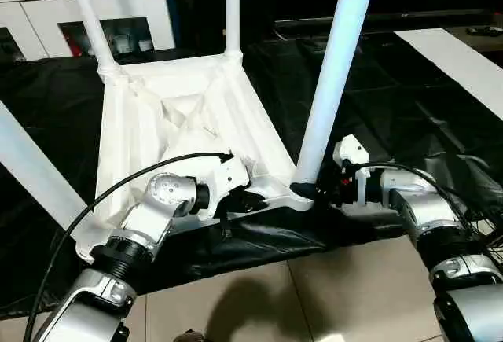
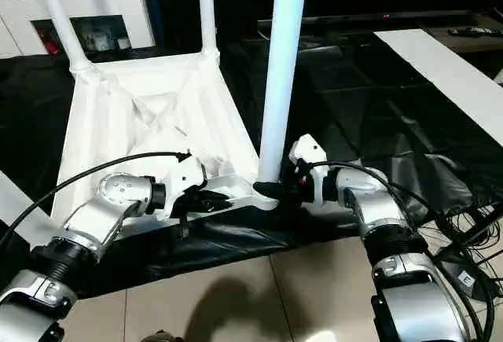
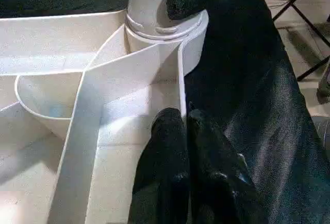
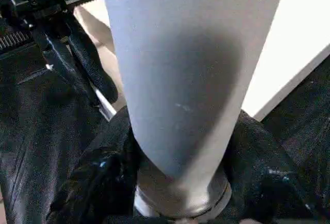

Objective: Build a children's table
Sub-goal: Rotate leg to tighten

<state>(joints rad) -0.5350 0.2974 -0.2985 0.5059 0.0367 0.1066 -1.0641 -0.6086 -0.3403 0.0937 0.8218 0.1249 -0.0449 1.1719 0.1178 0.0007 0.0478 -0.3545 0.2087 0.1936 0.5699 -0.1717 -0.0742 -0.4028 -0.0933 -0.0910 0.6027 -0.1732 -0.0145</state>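
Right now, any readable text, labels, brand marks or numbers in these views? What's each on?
None readable.
Upturned children's table, its legs, and both arms: no print visible.
Small pale box on the floor by the right arm: carries a mark, too small to read.
Items behind the cabinet's glass doors: too blurred.

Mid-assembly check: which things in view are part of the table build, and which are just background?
Part of the job:
- upturned table top
- near-right leg, clamped at its base by the right gripper
- left gripper, shut on the top's near edge

Lying about:
- white cabinet
- black sheet
- loose cables
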